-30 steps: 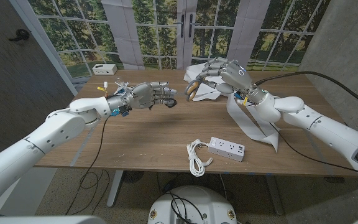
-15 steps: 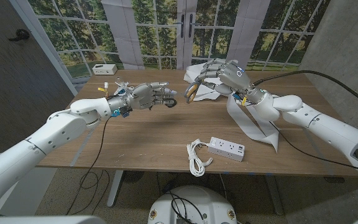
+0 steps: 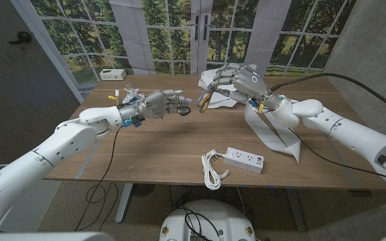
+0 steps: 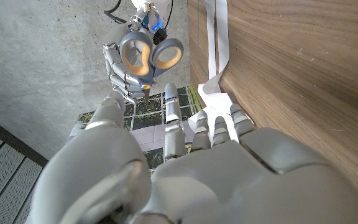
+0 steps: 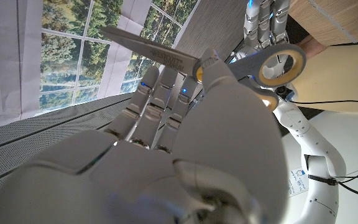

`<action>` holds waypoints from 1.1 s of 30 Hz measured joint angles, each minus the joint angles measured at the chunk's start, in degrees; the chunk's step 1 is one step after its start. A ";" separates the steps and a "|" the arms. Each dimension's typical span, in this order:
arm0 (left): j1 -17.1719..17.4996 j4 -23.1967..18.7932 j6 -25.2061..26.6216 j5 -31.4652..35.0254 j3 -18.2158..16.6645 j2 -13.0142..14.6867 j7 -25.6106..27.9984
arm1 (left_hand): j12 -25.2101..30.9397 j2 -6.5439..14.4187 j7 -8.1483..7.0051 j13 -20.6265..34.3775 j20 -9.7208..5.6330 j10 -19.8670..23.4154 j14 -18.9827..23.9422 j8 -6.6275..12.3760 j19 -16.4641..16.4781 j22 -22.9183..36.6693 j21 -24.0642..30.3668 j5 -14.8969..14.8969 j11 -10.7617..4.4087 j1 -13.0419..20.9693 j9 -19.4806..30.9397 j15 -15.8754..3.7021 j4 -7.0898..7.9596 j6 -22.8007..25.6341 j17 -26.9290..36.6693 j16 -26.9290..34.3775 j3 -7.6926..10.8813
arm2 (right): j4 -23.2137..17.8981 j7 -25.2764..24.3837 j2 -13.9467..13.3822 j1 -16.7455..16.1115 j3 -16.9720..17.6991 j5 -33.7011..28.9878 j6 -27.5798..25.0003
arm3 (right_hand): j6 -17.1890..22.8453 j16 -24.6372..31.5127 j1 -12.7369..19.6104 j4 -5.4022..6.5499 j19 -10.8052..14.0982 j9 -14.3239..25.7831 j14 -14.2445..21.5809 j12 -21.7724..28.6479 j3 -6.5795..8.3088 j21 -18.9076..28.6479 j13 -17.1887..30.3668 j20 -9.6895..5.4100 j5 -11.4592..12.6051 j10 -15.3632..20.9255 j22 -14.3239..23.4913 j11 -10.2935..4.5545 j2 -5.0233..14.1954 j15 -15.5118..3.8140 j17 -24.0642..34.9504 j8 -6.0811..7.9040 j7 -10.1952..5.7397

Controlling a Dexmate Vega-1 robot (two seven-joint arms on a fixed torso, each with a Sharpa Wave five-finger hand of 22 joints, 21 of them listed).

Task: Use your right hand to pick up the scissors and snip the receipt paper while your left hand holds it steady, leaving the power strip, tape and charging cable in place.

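Note:
My right hand (image 3: 241, 80) is raised over the back middle of the table and grips the scissors (image 3: 205, 99) by their blades, near the pivot. The scissors (image 5: 166, 56) stick out past its fingers, and their handles (image 4: 145, 53) face my left hand. My left hand (image 3: 161, 104) hovers a short way from them with fingers stretched toward the scissors and nothing in it. The white receipt paper (image 3: 273, 134) lies as a long strip under my right forearm, with a crumpled part behind the right hand. The receipt strip (image 4: 215, 37) runs along the wood.
A white power strip (image 3: 244, 159) and a coiled white charging cable (image 3: 212, 169) lie near the front edge. A small white box (image 3: 112, 73) sits at the back left corner. A small dark thing (image 3: 183, 111) lies by my left fingertips; what it is I cannot tell.
My right hand has drifted a little to the left with the scissors, closer to my left hand. The left hand has barely moved.

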 measured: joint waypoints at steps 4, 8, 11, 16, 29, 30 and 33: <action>-0.60 0.20 0.00 0.32 0.57 -0.16 -0.20 | 0.00 0.66 -0.17 0.00 0.10 -0.63 -0.78 -0.23 -0.49 0.00 0.00 0.00 0.00 0.66 0.12 -0.18 -0.41 -0.98 0.00 0.00 0.09 | 0.03 -0.12 0.00 0.15 -0.18 -0.16 -0.10 | 0.00 -0.02 0.22 0.00 -0.31 -0.01 -0.01 0.00 0.00 0.40 0.00 -0.31 0.00 -0.05 0.00 -0.05 -0.22 0.00 0.00 0.34 0.00; -0.92 0.29 0.00 0.98 0.88 -0.24 -0.57 | 0.00 0.86 -0.07 0.15 0.10 -0.63 -0.99 -0.23 -0.49 0.00 0.00 0.00 0.00 0.87 0.15 0.01 -0.41 -1.25 0.00 0.00 0.09 | 0.00 -0.20 -0.11 0.68 -0.88 -0.31 -0.27 | 0.20 -0.12 0.22 0.00 -0.52 -0.23 0.24 -0.02 0.00 0.50 0.00 -0.09 0.00 0.05 0.00 0.04 -0.22 0.39 0.00 0.35 -0.20; -1.14 0.34 0.00 1.24 1.15 -0.26 -0.68 | 0.00 1.14 -0.66 0.15 0.10 -1.85 -1.41 -0.23 -0.90 0.00 0.00 0.00 -1.41 1.50 0.06 0.01 -0.65 -1.53 0.00 0.00 0.33 | 0.00 -0.13 -0.11 0.68 -0.88 -0.31 -0.57 | 0.19 -0.16 0.22 -0.02 -0.53 -0.24 0.45 -0.06 -0.02 0.89 0.00 -0.08 -0.01 0.06 0.01 0.04 -0.22 0.18 0.00 0.35 -0.20; -1.25 0.36 0.37 1.53 1.40 -0.26 -0.66 | 0.00 1.38 -2.79 0.14 0.32 -2.89 -2.31 -0.23 -1.33 0.00 0.00 -0.23 -3.53 1.71 -0.01 -0.01 -0.89 -0.57 0.00 0.00 0.09 | -1.06 0.43 -0.63 0.69 -0.94 -0.31 -1.00 | 0.20 -0.43 0.22 0.20 -0.52 -0.32 0.45 -0.12 -0.29 1.27 0.00 -0.09 -0.03 0.07 0.01 0.03 -0.22 0.18 0.00 0.34 -0.20; -1.59 -0.10 1.01 2.19 2.21 -0.20 0.04 | -0.13 1.68 -5.10 0.14 0.10 -5.53 -5.92 -0.21 -2.53 -0.20 0.00 -0.23 -4.89 2.01 -0.28 -0.01 -0.71 -0.92 0.00 0.00 -0.71 | -1.64 0.69 -0.90 0.57 -0.84 -0.33 -1.80 | 0.20 -0.44 0.21 0.04 -0.51 -0.29 0.46 -0.56 -0.45 2.03 0.00 -0.09 -0.13 0.26 0.01 -0.15 -0.21 0.17 -0.01 0.26 -0.20; -1.72 -0.09 0.99 2.47 2.37 -0.29 -0.23 | -0.28 1.68 -5.08 0.14 0.12 -6.09 -6.44 -0.22 -2.83 -0.28 0.00 -0.23 -5.02 2.01 -0.28 -0.08 -0.71 -0.94 0.00 -0.05 -0.71 | -1.64 0.65 -0.88 0.57 -0.83 -0.37 -1.85 | 0.20 -0.45 0.21 0.04 -0.51 -0.29 0.56 -0.58 -0.46 2.03 0.00 -0.09 -0.06 0.26 0.02 -0.15 -0.21 0.07 -0.01 0.24 -0.20; -1.93 0.07 0.79 2.74 2.62 -0.37 -0.68 | -0.28 1.68 -5.18 0.14 0.09 -6.47 -7.13 -0.23 -3.15 -0.30 0.00 -0.23 -5.02 2.00 -0.49 0.02 -0.89 -1.46 0.00 -0.28 -0.87 | -1.57 0.45 -0.86 0.59 -0.83 -0.56 -1.92 | 0.19 -0.51 0.21 -0.04 -0.51 -0.28 0.66 -0.59 -0.54 2.24 0.00 -0.09 0.00 0.27 0.02 -0.15 -0.20 -0.04 -0.01 0.23 -0.20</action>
